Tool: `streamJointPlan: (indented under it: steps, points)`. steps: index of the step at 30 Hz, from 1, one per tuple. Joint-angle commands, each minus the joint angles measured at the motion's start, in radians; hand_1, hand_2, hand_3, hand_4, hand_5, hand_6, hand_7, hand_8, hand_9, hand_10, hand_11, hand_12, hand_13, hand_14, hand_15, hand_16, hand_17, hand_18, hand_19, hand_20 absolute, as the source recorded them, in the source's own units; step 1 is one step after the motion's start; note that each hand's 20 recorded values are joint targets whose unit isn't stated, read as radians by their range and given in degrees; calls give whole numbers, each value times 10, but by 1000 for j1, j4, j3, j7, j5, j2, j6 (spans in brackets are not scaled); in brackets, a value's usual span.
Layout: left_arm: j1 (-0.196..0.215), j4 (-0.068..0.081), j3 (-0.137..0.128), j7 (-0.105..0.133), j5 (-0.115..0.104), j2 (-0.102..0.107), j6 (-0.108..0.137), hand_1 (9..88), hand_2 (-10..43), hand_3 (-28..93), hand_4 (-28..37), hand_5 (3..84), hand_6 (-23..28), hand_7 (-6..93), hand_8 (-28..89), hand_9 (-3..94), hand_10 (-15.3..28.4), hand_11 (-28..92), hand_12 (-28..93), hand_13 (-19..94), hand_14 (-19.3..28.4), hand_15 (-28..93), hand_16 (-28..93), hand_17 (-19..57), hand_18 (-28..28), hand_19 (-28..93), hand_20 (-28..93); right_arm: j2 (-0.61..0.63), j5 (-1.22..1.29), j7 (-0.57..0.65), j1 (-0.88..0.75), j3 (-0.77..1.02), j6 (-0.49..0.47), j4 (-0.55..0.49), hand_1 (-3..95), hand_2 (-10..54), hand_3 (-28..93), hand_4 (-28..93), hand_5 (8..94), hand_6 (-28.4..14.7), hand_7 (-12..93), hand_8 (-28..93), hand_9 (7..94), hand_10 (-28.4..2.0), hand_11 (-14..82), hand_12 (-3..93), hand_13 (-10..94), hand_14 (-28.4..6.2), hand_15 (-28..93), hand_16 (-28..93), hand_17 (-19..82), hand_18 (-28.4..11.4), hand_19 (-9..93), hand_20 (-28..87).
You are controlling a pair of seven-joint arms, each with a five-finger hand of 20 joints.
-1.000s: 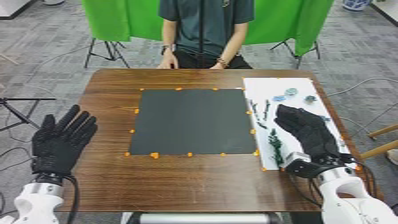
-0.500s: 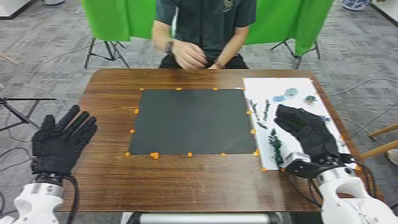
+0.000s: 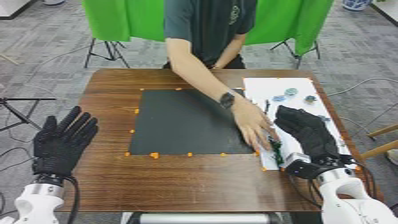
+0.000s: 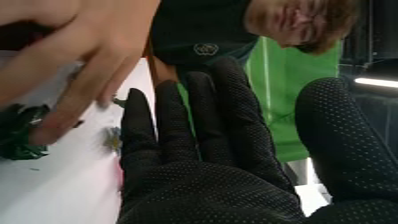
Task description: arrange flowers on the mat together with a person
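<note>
In the head view, the dark mat [image 3: 191, 122] lies mid-table, with the white sheet [image 3: 266, 87] beside it. Small bluish flowers [image 3: 290, 92] lie toward the sheet's far end. A person's hand [image 3: 251, 122] reaches across the mat to the green sprig [image 3: 276, 152]; whether it grips the sprig is unclear. My right hand [image 3: 304, 127] is over the sheet's right part, fingers straight. Held up off the table's left side is my left hand [image 3: 62, 142], open. In the right wrist view, the person's fingers are at the dark green sprig [image 4: 22, 132], near my open right hand [image 4: 209, 185].
Orange markers [image 3: 155, 155] line the mat's edges on the brown table [image 3: 178, 185]. The person's forearm [image 3: 197, 75] crosses the mat's far right part. A green cloth [image 3: 115, 25] hangs behind the person.
The person's hand has come from the far table edge across the mat to the green sprig on the sheet. Both of my hands have stayed about where they were.
</note>
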Motion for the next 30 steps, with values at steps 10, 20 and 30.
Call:
streamJointPlan:
  steps: [10,20,30]
  points:
    - [16,4,6,-9,-2,-10,21,255,105,681,-283,409,68,63,-94,372,128,123,45,258,127,199,-82,-34,106,266,66,-10,-9,5,-14,-2,-5,-7,256,153,744,-246,542,-73,136,-131,437,-139,58,70,328,-119,116,23,172,-117,154,117]
    - [27,4,-2,-2,-22,-16,23,256,106,683,-283,411,68,67,-95,372,129,124,45,253,125,200,-82,-36,105,268,66,-21,-14,11,-12,3,-20,-7,255,153,744,-246,542,-72,137,-133,437,-137,59,70,326,-117,115,25,171,-119,156,116]
    - [29,3,0,-3,-18,-17,21,256,106,684,-283,410,68,66,-94,372,128,123,45,255,127,206,-84,-37,106,271,65,-20,-16,10,-16,9,-18,-11,256,153,744,-246,543,-73,136,-132,439,-139,59,70,327,-118,114,25,173,-113,149,113]
